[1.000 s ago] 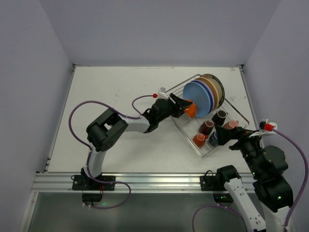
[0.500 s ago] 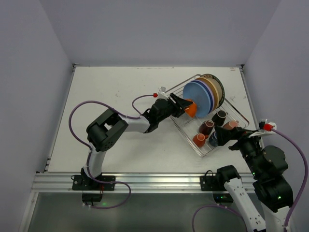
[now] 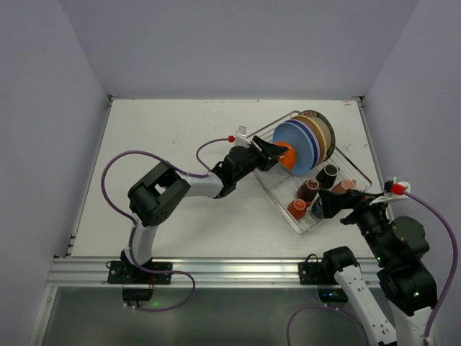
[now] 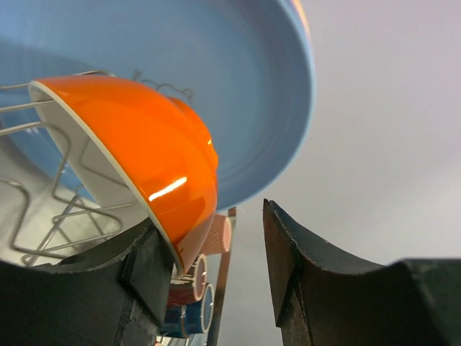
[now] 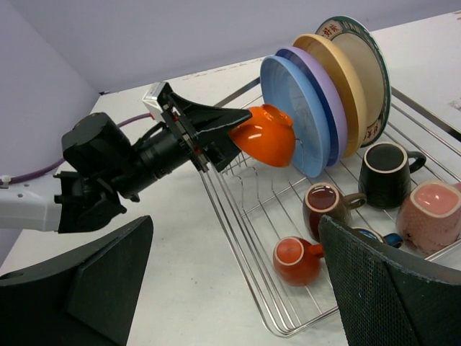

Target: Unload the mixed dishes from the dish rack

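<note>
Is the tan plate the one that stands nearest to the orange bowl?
No, the blue plate stands nearest to the orange bowl; the tan plate comes after the lavender plate.

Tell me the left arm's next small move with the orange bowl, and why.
Probably close the fingers on the rim of the orange bowl. The left gripper is still open around its rim, and the bowl hangs close before the blue plate, above the wires.
</note>
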Tool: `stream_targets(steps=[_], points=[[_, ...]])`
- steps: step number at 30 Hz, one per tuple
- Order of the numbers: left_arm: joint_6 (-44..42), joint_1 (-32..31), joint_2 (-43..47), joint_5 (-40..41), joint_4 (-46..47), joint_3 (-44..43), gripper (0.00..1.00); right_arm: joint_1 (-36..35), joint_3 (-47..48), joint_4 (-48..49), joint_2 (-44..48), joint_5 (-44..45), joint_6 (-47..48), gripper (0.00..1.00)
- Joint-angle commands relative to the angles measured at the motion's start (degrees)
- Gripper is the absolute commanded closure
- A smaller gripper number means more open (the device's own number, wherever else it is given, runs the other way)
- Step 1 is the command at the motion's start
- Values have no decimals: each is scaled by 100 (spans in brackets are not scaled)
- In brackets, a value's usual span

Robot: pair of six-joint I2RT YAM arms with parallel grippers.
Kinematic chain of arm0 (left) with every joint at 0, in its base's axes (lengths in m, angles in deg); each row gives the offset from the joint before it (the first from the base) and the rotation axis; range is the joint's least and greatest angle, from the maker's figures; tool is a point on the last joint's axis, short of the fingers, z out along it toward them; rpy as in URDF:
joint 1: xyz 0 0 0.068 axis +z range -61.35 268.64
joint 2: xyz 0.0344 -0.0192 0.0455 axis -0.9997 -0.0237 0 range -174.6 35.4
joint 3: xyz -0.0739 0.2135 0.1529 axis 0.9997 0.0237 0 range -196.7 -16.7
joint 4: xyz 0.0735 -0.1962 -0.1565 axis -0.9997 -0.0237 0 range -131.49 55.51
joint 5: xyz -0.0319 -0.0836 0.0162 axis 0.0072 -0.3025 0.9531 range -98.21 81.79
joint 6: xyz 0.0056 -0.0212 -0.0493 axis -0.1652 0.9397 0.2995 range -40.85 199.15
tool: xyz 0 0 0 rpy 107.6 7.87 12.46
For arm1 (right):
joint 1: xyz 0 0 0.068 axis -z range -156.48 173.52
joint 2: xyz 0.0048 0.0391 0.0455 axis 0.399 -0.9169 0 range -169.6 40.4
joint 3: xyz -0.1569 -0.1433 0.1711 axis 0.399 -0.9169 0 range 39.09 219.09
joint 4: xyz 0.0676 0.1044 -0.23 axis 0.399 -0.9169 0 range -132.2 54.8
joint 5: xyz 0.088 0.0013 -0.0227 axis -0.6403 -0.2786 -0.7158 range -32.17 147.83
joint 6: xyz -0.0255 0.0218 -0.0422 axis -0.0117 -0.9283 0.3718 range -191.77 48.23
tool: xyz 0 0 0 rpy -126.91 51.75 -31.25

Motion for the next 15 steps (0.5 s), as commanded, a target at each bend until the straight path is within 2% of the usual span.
stream_targets(steps=[1, 6, 9, 15], points=[[-143, -7, 533, 201, 1056, -89, 51, -7, 12, 168, -151, -147, 99, 1], [-64, -16, 462, 227, 1074, -45, 54, -7, 21, 168, -195, -147, 143, 1], [-29, -16, 383, 262, 1065, -27, 65, -7, 21, 159, -213, -262, 160, 1], [85, -16, 172, 333, 845, -53, 67, -7, 56, 124, -213, -253, 186, 1]])
